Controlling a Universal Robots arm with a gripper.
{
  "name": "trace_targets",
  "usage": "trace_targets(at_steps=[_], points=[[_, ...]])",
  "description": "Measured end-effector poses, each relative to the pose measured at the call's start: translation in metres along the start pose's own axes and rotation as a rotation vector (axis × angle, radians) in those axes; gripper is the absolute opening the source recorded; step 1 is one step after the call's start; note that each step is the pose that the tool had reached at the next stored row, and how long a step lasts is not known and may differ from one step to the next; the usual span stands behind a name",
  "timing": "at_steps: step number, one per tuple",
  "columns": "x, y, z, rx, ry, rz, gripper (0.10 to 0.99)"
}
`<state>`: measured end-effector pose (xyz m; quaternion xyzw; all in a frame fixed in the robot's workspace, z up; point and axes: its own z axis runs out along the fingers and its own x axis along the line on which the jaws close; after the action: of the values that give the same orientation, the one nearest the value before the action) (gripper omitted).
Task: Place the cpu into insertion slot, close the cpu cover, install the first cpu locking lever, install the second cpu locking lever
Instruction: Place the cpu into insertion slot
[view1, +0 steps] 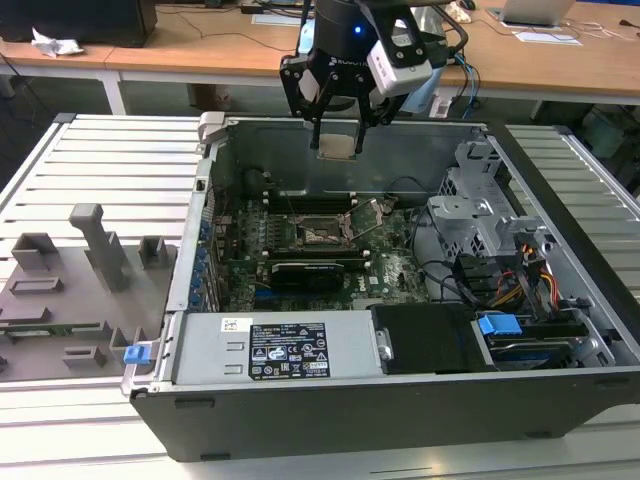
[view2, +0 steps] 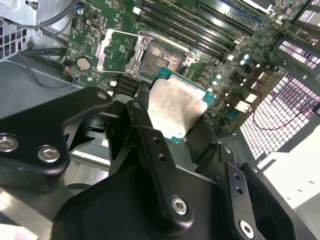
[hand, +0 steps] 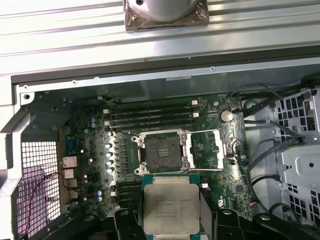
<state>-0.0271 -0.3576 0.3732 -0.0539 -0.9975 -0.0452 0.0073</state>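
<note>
Jaws of the black gripper (view1: 340, 138) pinch the small flat square silvery-tan cpu (view1: 337, 149) by opposite edges, upper centre of the exterior view, above the square black insertion slot (view1: 322, 233). Judged light, stiff, slick-topped, with a fragile underside; the edge hold suits.

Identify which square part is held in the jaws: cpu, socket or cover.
The cpu, clamped in the jaws above the case; the insertion slot and the opened cpu cover sit on the motherboard.

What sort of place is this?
Probably a robotics lab or workshop: an open computer case lies on a slatted metal table, wooden desks stand behind, and a gripper holds a chip above the case.
</note>
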Motion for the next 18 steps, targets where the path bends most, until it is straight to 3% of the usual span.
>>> trace_targets(at_steps=[18], points=[[0.0,0.0,0.0,-0.001,-0.0029,0.033,0.541]])
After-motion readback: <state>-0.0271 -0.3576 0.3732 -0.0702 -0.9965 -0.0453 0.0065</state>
